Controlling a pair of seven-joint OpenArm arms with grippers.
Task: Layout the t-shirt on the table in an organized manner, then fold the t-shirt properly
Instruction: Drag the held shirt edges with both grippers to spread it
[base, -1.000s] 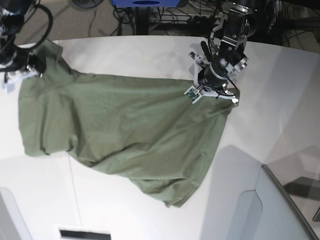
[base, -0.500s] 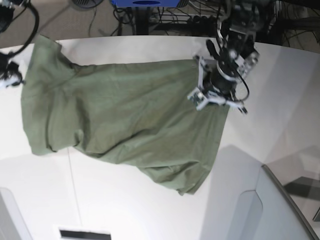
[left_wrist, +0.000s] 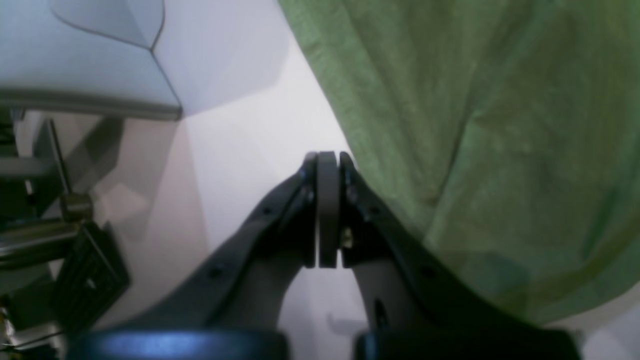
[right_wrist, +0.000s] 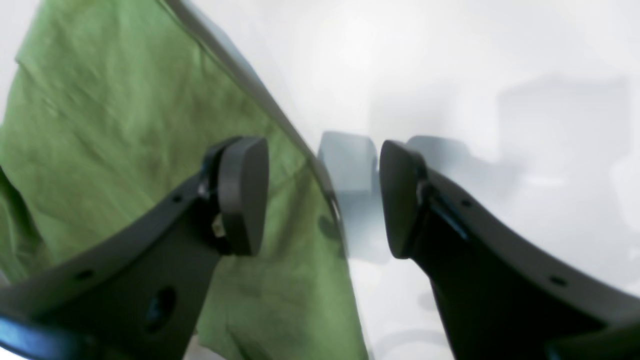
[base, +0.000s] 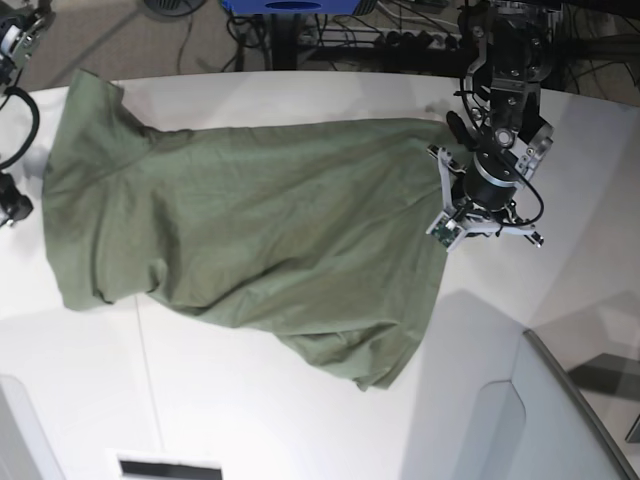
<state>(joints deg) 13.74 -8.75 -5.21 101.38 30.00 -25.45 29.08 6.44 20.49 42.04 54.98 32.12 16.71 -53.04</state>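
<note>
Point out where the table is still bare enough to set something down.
The table is bare in front of the t-shirt, between its lower hem and the grey panel. Another bare strip runs behind the shirt along the far edge. It is crowded by the left gripper.

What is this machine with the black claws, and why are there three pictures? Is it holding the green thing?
It is a robot with two arms. One picture looks down from above; the other two come from small cameras on each wrist. The green thing is a t-shirt spread on a white table. The left gripper sits at the shirt's edge with its jaws pressed shut; I see no cloth between them. The right gripper has its jaws apart and empty, beside the shirt's other edge. So nothing seems to be held right now.
</note>
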